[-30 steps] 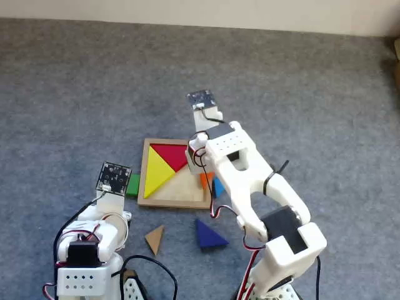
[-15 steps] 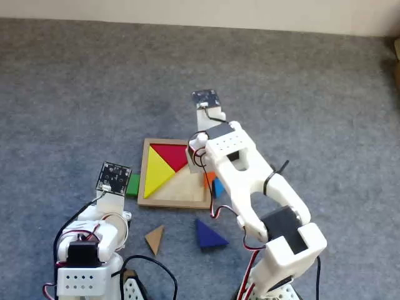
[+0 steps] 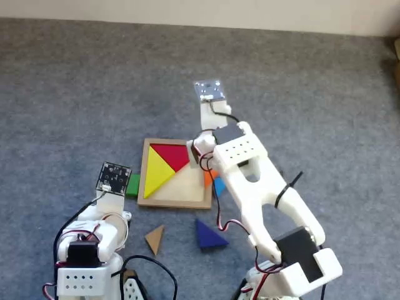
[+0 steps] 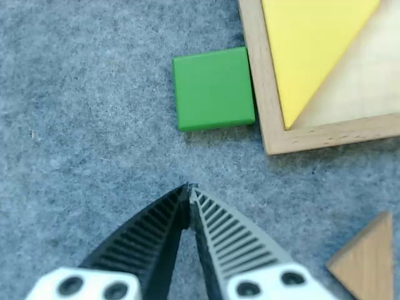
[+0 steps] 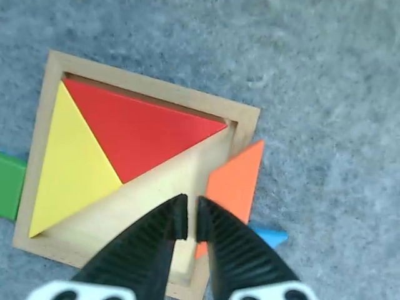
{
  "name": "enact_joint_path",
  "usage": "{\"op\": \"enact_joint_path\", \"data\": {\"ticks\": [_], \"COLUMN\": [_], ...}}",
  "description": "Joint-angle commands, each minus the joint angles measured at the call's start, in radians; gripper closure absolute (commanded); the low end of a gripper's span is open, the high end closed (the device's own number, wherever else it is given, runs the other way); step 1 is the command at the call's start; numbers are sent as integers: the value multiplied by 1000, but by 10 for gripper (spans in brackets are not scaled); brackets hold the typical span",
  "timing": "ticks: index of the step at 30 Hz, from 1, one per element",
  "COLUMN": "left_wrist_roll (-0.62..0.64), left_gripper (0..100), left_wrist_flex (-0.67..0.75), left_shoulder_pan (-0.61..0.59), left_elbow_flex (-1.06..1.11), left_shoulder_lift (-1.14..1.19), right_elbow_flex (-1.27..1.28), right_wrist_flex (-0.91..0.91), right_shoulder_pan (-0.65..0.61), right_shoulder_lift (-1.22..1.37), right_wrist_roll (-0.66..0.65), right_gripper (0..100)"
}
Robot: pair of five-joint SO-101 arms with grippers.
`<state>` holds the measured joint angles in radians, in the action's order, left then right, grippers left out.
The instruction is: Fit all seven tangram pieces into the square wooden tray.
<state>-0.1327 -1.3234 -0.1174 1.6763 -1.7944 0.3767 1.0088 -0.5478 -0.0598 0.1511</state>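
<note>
The right gripper is hovering with its jaws nearly together, holding nothing, above the bare floor of the tray near its wall. The orange piece is lying just beside the tips, against or over that wall; which one cannot be determined. A red triangle and a yellow triangle are sitting inside the tray, touching.

The left gripper is resting low with its jaws closed and empty, near the green square, which is touching the tray from outside.

Judgement: two of seven pieces are seated, and the orange piece is not in hand. The next move is calling for the right jaws to widen, shift over that piece and descend squarely.
</note>
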Motion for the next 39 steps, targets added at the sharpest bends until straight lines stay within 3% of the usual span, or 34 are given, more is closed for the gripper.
{"op": "enact_joint_path", "data": {"ticks": [1,22,39], "left_wrist_roll": [-2,-2,-2], "left_gripper": [994,994,994], "left_wrist_flex": [-5,-5,-5], "left_shoulder_pan": [-13,-13,-13], "left_elbow_flex": [21,21,21], "left_shoulder_lift": [-36,-36,-36], "right_elbow_flex": [33,200,199], "right_wrist_flex": [-1,-193,-188], "right_shoulder_pan": [28,84,-8], "right_shoulder_lift": [-59,-48,84], "right_wrist_roll": [3,-44,-46], "right_gripper": [993,993,993]}}
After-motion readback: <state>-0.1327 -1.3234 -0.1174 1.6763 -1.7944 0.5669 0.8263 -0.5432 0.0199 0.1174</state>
